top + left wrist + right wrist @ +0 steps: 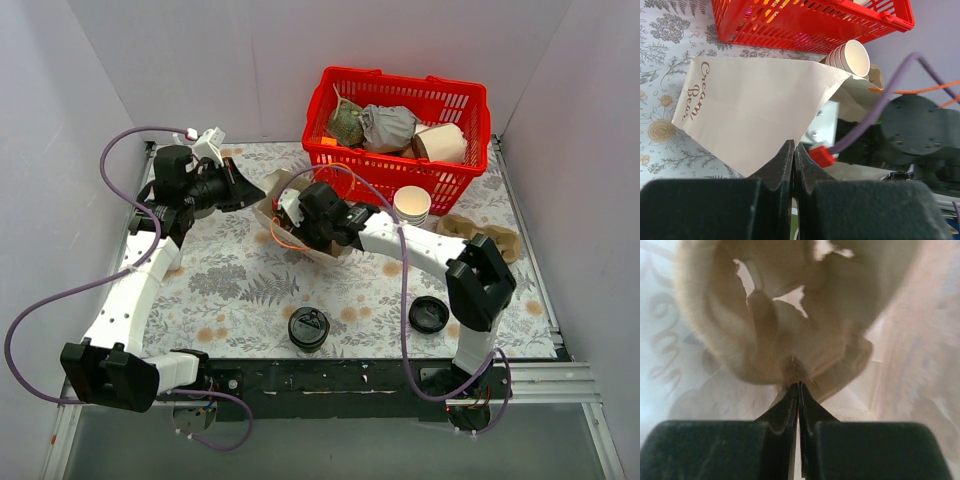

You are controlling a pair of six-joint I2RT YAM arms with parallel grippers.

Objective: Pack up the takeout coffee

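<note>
The takeout coffee point(308, 328), a dark cup under a black dome lid, stands upright near the table's front edge, apart from both arms. A cream paper bag point(750, 115) stands upright mid-table with its mouth open upward. My left gripper point(793, 150) is shut on the bag's edge, at the bag's left end point(268, 196) in the top view. My right gripper point(798, 386) reaches inside the bag, shut on a ridge of a beige pulp cup carrier point(790, 325). From above, the bag hides the right fingertips.
A red basket point(470, 110) with wrapped items stands at the back right. A stack of lidless cream cups point(411, 205) sits in front of it. A loose black lid point(428, 314) lies front right, and a brown pulp carrier point(482, 236) lies by the right arm.
</note>
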